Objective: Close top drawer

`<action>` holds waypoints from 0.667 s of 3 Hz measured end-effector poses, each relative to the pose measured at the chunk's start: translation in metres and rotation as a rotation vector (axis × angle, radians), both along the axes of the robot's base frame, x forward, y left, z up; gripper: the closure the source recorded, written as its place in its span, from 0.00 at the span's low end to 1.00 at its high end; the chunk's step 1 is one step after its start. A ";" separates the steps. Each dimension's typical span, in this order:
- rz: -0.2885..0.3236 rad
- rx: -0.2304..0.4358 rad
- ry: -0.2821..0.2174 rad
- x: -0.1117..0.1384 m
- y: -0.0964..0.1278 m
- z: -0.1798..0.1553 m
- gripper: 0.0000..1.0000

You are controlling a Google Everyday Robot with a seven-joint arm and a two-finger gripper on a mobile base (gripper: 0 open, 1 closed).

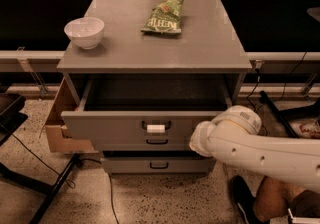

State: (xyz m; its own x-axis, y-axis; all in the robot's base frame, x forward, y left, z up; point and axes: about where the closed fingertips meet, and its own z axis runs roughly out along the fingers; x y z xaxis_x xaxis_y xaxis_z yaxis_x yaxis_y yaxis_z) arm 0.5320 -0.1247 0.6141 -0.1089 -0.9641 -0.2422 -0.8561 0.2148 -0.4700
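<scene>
A grey cabinet (150,50) stands on a speckled floor (150,198), its top drawer (110,128) pulled partway out, the dark inside open to view under the cabinet's top. The robot's white arm (270,155) reaches in from the lower right, and the gripper (199,140) at its end sits against the right end of the drawer's flat front, just below the rim. Whether the gripper is spread wide or drawn narrow cannot be told, as the arm's rounded wrist hides it. Below the top drawer the middle drawer (125,144) shows only as a thin strip and the bottom drawer (130,164) sits pushed in; each has a plain dark handle. A cardboard box (57,118) leans against the cabinet's left side. On the top, a green snack bag (162,17) lies near the back, right of centre, and a white bowl (84,31) stands upright near the left edge, well apart from it. A white tag (155,128) wraps the top drawer's handle at mid-front.
</scene>
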 end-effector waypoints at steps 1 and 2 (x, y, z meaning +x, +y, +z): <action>0.060 -0.023 -0.060 0.049 0.009 0.015 1.00; 0.060 -0.023 -0.060 0.048 0.009 0.015 1.00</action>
